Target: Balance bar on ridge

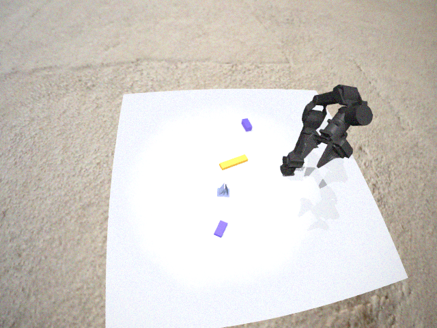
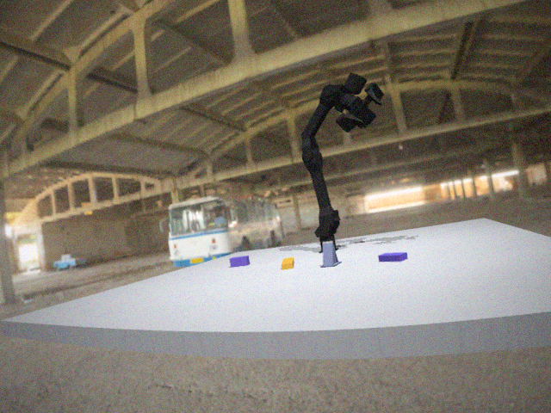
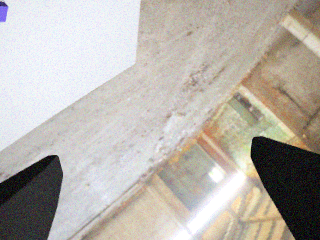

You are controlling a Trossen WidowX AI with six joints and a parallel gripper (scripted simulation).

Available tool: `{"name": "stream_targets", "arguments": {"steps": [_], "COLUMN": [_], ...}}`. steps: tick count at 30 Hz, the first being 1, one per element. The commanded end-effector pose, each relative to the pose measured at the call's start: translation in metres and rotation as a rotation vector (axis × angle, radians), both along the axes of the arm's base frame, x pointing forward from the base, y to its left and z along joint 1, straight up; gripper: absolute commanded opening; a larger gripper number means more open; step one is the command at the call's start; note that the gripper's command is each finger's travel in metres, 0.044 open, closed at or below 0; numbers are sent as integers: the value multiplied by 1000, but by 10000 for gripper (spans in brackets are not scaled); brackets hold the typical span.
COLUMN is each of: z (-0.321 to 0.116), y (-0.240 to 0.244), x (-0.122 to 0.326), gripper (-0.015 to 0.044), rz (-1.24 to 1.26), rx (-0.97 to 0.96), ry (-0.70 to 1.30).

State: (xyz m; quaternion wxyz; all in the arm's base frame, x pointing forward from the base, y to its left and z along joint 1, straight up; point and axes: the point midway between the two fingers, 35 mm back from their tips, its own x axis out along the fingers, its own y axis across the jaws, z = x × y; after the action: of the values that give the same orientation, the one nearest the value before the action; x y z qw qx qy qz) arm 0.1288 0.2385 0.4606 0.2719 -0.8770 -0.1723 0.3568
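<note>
The yellow bar lies flat on the white table. The ridge, a small blue-grey wedge on a flat base, stands upright beside the bar, apart from it, with nothing on top. My gripper is open and empty, raised high above the table and well away from the bar and the ridge. The wrist view shows its two black fingers wide apart, and neither the bar nor the ridge.
One purple block lies beyond the bar, on the side away from the ridge. Another purple block lies on the other side of the ridge. Part of a purple block shows in the wrist view's corner; which one, I cannot tell.
</note>
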Motion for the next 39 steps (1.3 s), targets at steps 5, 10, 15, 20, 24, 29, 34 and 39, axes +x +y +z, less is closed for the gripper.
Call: {"name": "stream_targets", "arguments": {"steps": [5,10,15,20,24,29,34,39], "z": [-9,-23,-30,-45,-57,-73,-89,-105], "y": [1,1,1,-3,-7,-14,-23,-34], "x": [11,28,40,57,71,89,106,122], "gripper": [315,315,315,315,315,315,315,315], "rz": [-60,-148,-210,-302,-379,-477,-577,-679], "rx": [7,19,75,91,105,125,149,175], "ry": [39,94,144,198,241,294,346,398]}}
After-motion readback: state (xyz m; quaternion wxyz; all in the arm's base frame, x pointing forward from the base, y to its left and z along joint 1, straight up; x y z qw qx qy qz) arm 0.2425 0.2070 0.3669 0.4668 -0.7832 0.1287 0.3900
